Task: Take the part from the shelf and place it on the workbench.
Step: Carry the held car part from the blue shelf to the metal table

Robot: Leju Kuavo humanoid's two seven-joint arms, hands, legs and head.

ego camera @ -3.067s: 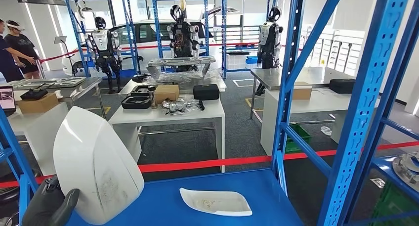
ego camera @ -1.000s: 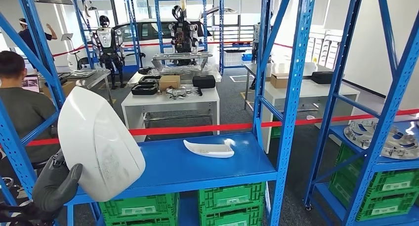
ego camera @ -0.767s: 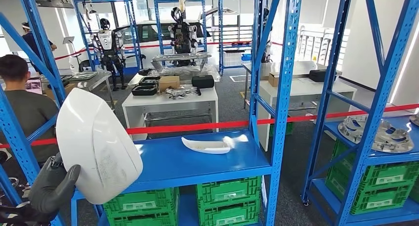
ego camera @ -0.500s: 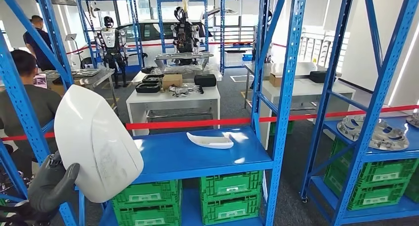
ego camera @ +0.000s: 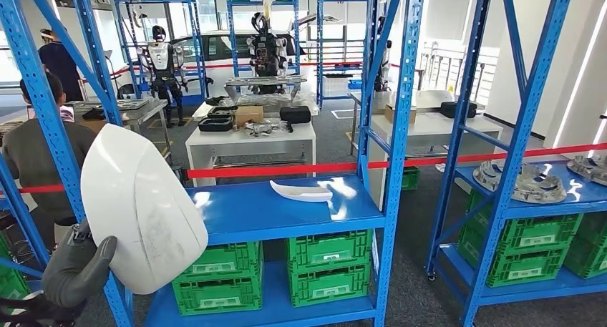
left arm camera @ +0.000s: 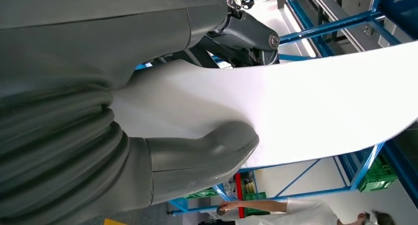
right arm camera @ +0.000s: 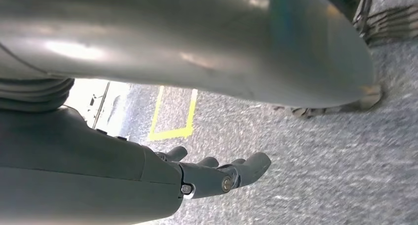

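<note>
The left robot hand (ego camera: 77,270) is gripping a large white curved shell panel (ego camera: 139,209) by its lower edge, thumb (left arm camera: 207,153) pressing one face, and is carrying it upright in front of the blue shelf (ego camera: 286,216), clear of its deck. The panel is probably light, stiff and smooth, so it is liable to slip or swing; a hold nearer its middle would steady it. The right robot hand (right arm camera: 217,176) is hanging empty above the grey floor, fingers loosely extended. A second, smaller white part (ego camera: 302,192) is lying near the shelf's back edge. No legible writing is showing.
</note>
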